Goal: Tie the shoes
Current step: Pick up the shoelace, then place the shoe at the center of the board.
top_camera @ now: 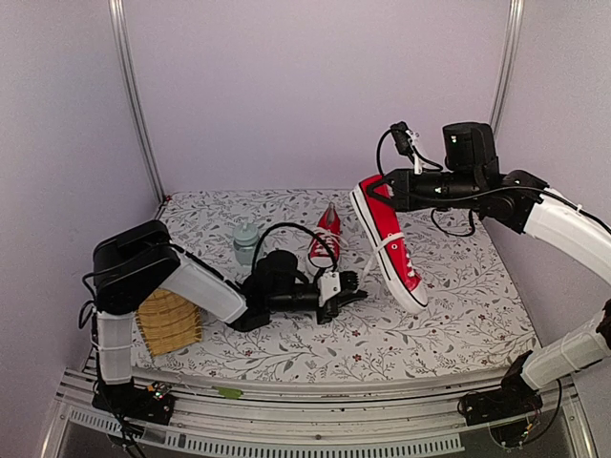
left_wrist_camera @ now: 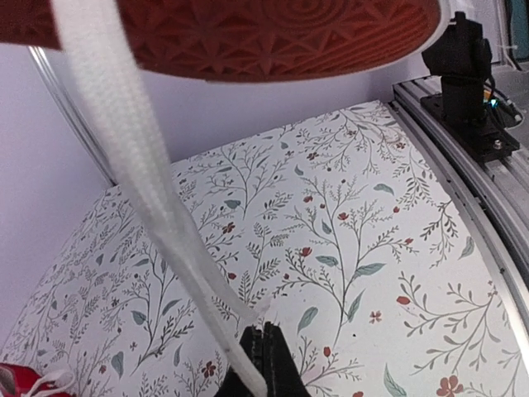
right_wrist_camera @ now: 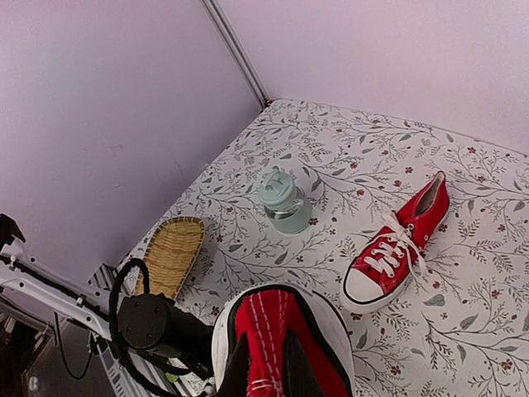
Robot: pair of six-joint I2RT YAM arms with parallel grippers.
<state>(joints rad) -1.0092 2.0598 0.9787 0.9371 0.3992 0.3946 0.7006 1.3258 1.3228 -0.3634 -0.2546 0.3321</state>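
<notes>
One of the shoes (top_camera: 389, 239), red with a white sole, hangs tilted in the air with its toe down. My right gripper (top_camera: 374, 183) is shut on its heel, and the wrist view shows red heel canvas (right_wrist_camera: 281, 331) pinched between the fingers of the right gripper (right_wrist_camera: 269, 364). A white lace (top_camera: 380, 250) runs from this shoe down to my left gripper (top_camera: 358, 280). Seen from the left wrist, the lace (left_wrist_camera: 140, 165) stretches across the front of the sole (left_wrist_camera: 273, 33) into the shut left gripper (left_wrist_camera: 266, 331). The other shoe (top_camera: 326, 234) lies on the table behind, laces loose (right_wrist_camera: 397, 248).
A pale green bottle (top_camera: 245, 240) stands left of the lying shoe. A woven basket (top_camera: 170, 322) sits at the table's left front, by the left arm. The floral cloth (top_camera: 449, 315) covers the table. The right arm's base (left_wrist_camera: 463, 66) stands on the front rail.
</notes>
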